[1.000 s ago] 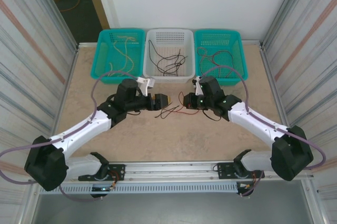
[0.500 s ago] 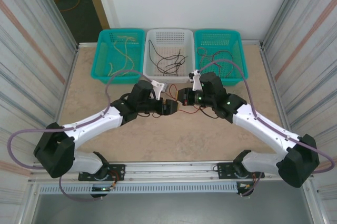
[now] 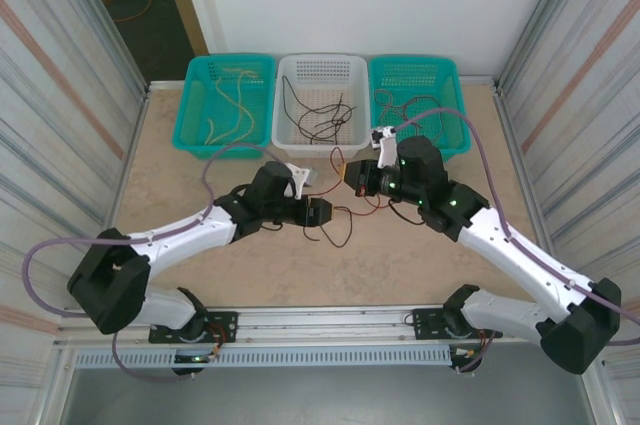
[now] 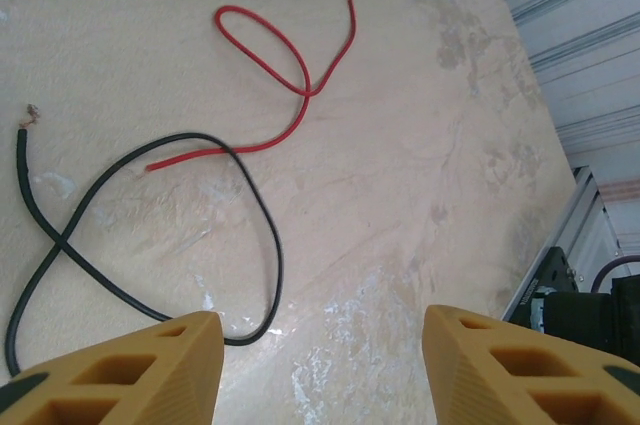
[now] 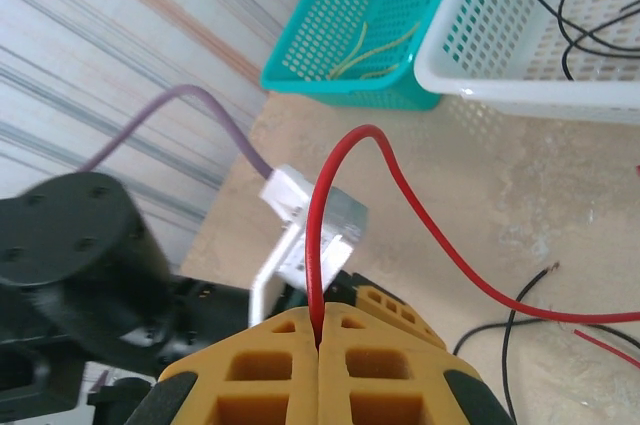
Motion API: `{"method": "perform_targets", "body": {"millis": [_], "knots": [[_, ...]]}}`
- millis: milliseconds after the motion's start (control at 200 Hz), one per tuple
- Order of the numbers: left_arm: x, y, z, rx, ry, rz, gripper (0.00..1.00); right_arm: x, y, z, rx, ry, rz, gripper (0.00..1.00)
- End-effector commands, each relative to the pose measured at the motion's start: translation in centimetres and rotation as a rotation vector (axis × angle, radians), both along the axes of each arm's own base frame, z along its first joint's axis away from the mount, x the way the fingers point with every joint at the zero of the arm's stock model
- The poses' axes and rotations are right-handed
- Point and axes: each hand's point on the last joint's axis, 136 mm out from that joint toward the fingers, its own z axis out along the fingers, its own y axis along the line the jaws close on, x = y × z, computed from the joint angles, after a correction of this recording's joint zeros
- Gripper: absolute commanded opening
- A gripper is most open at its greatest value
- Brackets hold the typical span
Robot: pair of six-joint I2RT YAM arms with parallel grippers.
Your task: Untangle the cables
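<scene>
**Top view.** Two black-and-white arms reach inward over a beige marbled tabletop [image 3: 400, 275]. The left fingers [image 3: 318, 213] sit just left of centre. The right fingers [image 3: 350, 173] sit just above and to the right of them, near but apart. A thin black flexible wire [image 3: 340, 233] lies on the tabletop just below the left fingers.

**Left wrist view.** Two orange-yellow fingers at the bottom edge stand well apart, with nothing between them. The black wire crosses itself in a loop over the left half of the frame. Its lowest curve lies just beside the tip of the left-hand finger, not in the gap. A thin red flexible wire [image 4: 300, 95] curls in the upper centre, and its cut end lies across the top of the black loop.

**Right wrist view.** The right fingers are pressed together on the red wire. It arcs up from them and runs off toward the right edge.

The left arm looks nearer the black wire. The loop's nearest stretch lies left of the finger gap, so a grasp would likely need a shift toward frame left.
</scene>
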Motion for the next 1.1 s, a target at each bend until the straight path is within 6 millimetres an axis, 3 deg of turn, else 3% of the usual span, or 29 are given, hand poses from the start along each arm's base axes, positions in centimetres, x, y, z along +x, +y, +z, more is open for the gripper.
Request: {"method": "perform_targets", "body": {"millis": [0,130,241,381,621,852,942,1097], "knots": [[-0.1,0.1,-0.3,0.005,0.004,0.008,0.55,-0.4,-0.8,4.4,0.049,-0.103,-0.009,0.00],[0.2,0.4,1.1,-0.007,-0.048,0.020,0.55,-0.9,-1.0,5.4,0.042,-0.122,0.000,0.00],[0.4,0.8,3.5,-0.014,-0.133,0.019,0.56,-1.7,-1.5,7.1,0.058,-0.164,0.011,0.00],[0.8,2.4,6.6,0.012,-0.245,0.041,0.63,-2.1,-1.8,8.6,0.054,-0.201,0.015,0.00],[0.8,4.5,9.7,-0.011,-0.312,0.060,0.66,-2.7,-1.5,11.1,0.060,-0.258,0.056,0.00],[0.6,7.5,16.6,-0.106,-0.495,0.046,0.75,-3.6,-1.2,10.9,0.007,-0.260,0.119,0.00],[0.9,8.4,18.6,-0.144,-0.513,0.031,0.75,-3.4,-0.2,9.7,-0.027,-0.229,0.164,0.00],[0.5,7.7,21.5,-0.232,-0.558,-0.045,0.74,-4.3,1.6,8.5,-0.087,-0.219,0.256,0.00]]}}
